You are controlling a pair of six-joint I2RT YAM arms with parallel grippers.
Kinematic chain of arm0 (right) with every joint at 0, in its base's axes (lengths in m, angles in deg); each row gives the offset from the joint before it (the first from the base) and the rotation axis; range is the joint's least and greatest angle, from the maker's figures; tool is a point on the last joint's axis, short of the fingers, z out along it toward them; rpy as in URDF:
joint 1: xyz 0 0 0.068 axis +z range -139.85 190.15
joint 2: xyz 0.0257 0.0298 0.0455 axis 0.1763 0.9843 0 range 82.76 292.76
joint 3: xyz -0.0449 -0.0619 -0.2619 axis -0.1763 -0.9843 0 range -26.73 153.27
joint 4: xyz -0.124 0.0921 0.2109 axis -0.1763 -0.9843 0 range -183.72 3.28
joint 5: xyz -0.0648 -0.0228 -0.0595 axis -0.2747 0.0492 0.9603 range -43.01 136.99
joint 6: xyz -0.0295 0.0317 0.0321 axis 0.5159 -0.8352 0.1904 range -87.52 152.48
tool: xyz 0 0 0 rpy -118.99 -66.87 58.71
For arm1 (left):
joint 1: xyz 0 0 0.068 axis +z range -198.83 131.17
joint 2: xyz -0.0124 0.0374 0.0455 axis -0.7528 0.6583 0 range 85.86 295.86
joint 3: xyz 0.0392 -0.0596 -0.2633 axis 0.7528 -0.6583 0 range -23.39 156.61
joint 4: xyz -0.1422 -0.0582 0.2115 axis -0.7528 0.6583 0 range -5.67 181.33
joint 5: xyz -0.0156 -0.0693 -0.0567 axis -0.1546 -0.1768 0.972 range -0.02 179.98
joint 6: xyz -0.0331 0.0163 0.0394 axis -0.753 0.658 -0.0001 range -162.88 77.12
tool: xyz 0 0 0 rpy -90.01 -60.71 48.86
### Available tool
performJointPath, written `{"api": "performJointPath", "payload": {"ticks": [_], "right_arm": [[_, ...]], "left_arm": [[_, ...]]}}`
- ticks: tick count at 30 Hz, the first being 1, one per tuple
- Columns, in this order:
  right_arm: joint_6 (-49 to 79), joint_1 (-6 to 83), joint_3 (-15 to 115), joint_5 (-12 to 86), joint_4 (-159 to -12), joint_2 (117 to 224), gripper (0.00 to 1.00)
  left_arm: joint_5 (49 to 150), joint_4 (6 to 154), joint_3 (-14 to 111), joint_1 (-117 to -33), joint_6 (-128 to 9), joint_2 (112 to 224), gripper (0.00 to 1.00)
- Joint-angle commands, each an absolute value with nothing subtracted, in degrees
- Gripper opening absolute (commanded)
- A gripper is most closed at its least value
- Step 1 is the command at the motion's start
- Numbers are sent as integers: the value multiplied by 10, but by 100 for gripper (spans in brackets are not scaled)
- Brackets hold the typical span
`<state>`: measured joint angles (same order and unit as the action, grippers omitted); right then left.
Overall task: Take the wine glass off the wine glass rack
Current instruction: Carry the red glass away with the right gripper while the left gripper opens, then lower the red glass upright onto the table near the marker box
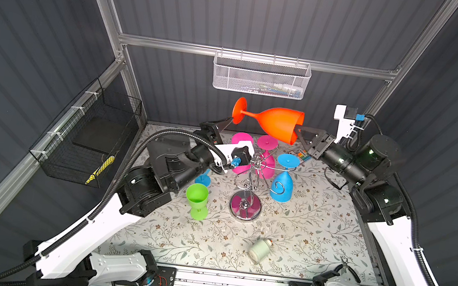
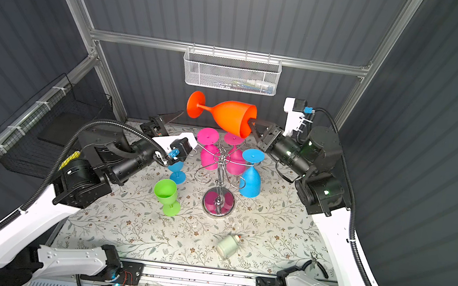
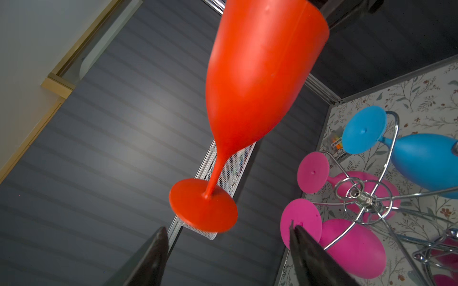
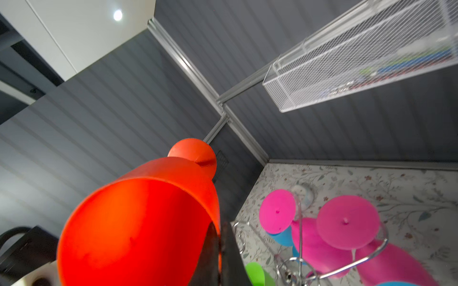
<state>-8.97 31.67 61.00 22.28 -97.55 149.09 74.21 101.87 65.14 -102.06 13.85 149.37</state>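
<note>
Orange plastic wine glass (image 1: 277,123): aloft over the far edge of the surface (image 1: 317,223), clear of the chrome wire rack (image 1: 245,210). Right pincer (image 1: 297,131) clamps its rim; left pincer (image 3: 227,225) gapes wide. We should lower it foot-first.

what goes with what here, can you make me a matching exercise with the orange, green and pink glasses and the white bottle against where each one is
Things:
1. orange wine glass
2. green wine glass
3. pink wine glasses
4. white bottle

Places:
a. lying on its side on the table
b. hanging upside down from the wine glass rack
c. held sideways in the air, the right gripper pinching its rim
d. standing upright on the table

Pairs: 1-c, 2-d, 3-b, 4-a
</note>
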Motion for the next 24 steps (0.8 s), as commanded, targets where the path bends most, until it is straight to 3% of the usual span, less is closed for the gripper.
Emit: {"api": "performJointPath", "payload": {"ticks": [1, 12, 16, 24], "right_arm": [[-52, 276, 637, 294, -936, 1494, 0], [165, 204, 695, 533, -1064, 1530, 0], [172, 176, 687, 545, -1144, 1549, 0], [192, 157, 691, 535, -1267, 1630, 0]], "left_arm": [[755, 1006, 637, -1024, 74, 1471, 82], [752, 1010, 590, -1023, -26, 1411, 91], [750, 1018, 582, -1024, -51, 1397, 100], [749, 1023, 552, -1024, -89, 1378, 100]]}}
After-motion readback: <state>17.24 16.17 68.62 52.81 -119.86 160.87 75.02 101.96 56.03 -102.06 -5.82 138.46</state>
